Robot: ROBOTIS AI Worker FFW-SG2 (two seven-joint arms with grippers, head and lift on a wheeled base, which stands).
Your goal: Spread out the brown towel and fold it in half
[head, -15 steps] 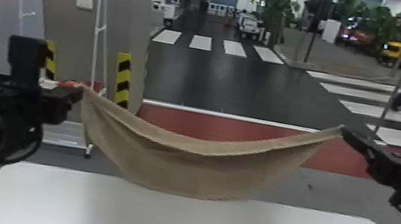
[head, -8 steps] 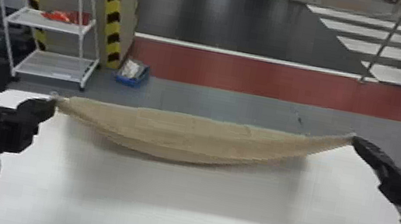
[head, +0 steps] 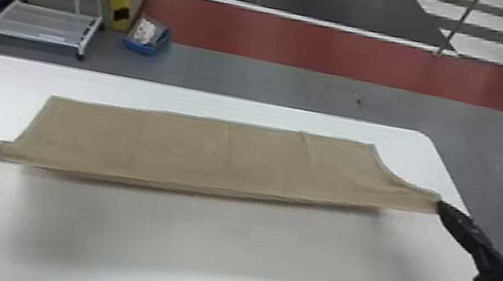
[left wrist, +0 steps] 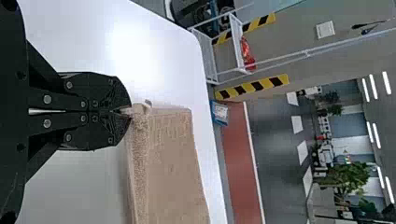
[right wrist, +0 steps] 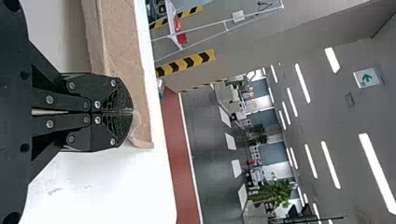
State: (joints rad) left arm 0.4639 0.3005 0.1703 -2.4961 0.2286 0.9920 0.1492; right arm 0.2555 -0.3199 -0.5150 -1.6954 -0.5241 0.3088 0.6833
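"Where's the towel?"

"The brown towel (head: 213, 155) is over the middle of the white table (head: 221, 107), long side across. Call twelve away from me: its far edge, at twelve, looks laid down, while the near edge at six hangs above its own shadow."

"What's holding that edge up?"

"Both of my hands. My left gripper (left wrist: 127, 112) is at nine, a touch toward eight, fingers pinched on the near corner there. My right gripper (right wrist: 132, 112) is clamped on the other near corner, at three."

"Why so wide apart?"

"To keep the cloth stretched, I'd say, so it settles without bunching. The far edge down gives me an anchor. I judge I'm late in the spreading, with the fold to come; next I'd lower the near edge toward six, evenly."

"Risks?"

"Pull too hard and the far edge could slide; the right end already curves inward. Beyond the table, the blue box (head: 145, 48) at eleven and white rack (head: 26, 36) at ten are well out of the way."
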